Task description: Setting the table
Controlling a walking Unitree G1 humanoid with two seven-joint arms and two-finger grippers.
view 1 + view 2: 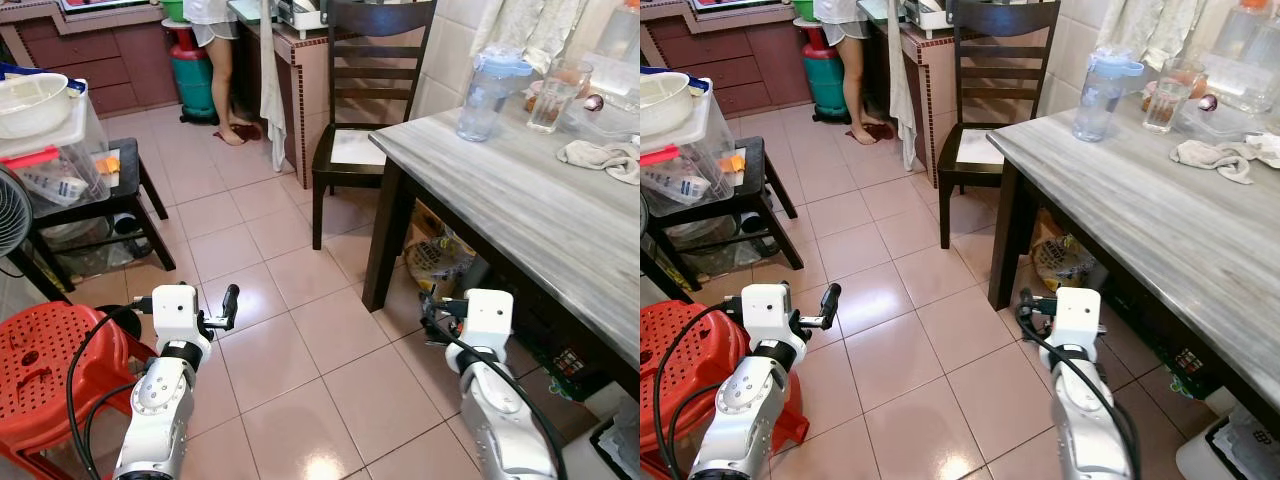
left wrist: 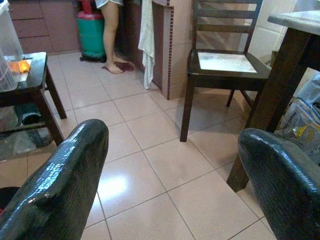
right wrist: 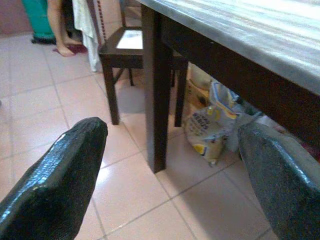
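I'm holding both arms at about table height over the tiled floor, clear of furniture while I approach. The left gripper (image 2: pixel 170 185) and right gripper (image 3: pixel 170 185) have fingers spread, carrying nothing. The table (image 1: pixel 520 200) is ahead on my right, with a pitcher (image 1: pixel 487 92), a glass (image 1: pixel 553 97) and what looks like a crumpled cloth (image 1: pixel 600 158) at its far end.

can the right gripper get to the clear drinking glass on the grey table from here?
Probably not. Right gripper hangs open beside the grey table, near its leg; the clear drinking glass stands far across the top.
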